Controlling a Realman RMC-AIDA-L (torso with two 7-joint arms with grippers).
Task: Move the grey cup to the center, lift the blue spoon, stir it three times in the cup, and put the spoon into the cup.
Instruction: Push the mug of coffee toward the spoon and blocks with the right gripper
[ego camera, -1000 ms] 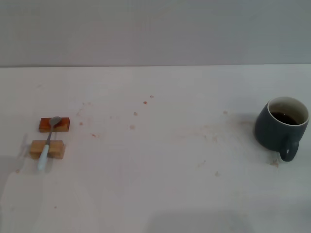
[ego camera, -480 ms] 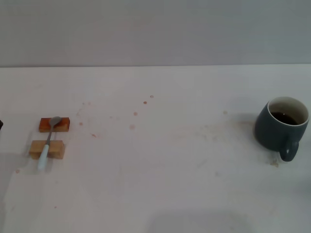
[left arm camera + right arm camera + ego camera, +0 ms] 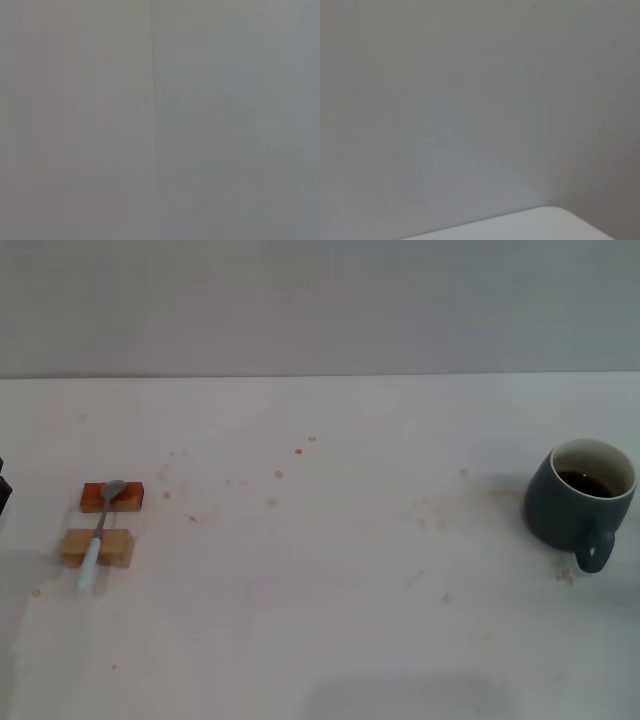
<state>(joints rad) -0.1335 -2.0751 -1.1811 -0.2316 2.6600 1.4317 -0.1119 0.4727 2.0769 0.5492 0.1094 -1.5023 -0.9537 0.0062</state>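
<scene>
- Since the grey cup (image 3: 580, 500) stands at the far right of the table (image 3: 330, 640), well apart from the middle, the first step, moving it to the center, is not yet done.
- Dark liquid sits inside the cup, so a jerky slide or a tilted grasp could slop it over the rim; its loop handle points toward the robot and somewhat right, and a gripper closing on the rounded body rather than the handle may slip.
- At the left side of the table, the blue spoon (image 3: 97, 537) lies across two small wooden blocks (image 3: 98, 547), its metal bowl on the farther, reddish one and its pale handle jutting past the nearer, lighter one.
- That perch is a risk: a nudge from one finger could roll the slim spoon off or push a block aside, leaving the spoon flat on the table and harder to pinch.
- A dark sliver at the left edge of the head view, level with the blocks, is probably the left gripper (image 3: 3, 490); whether its fingers are spread or pressed together cannot be told, and it touches nothing.
- No right gripper appears anywhere; both wrist views show only a plain grey wall, the right one also a pale corner.
</scene>
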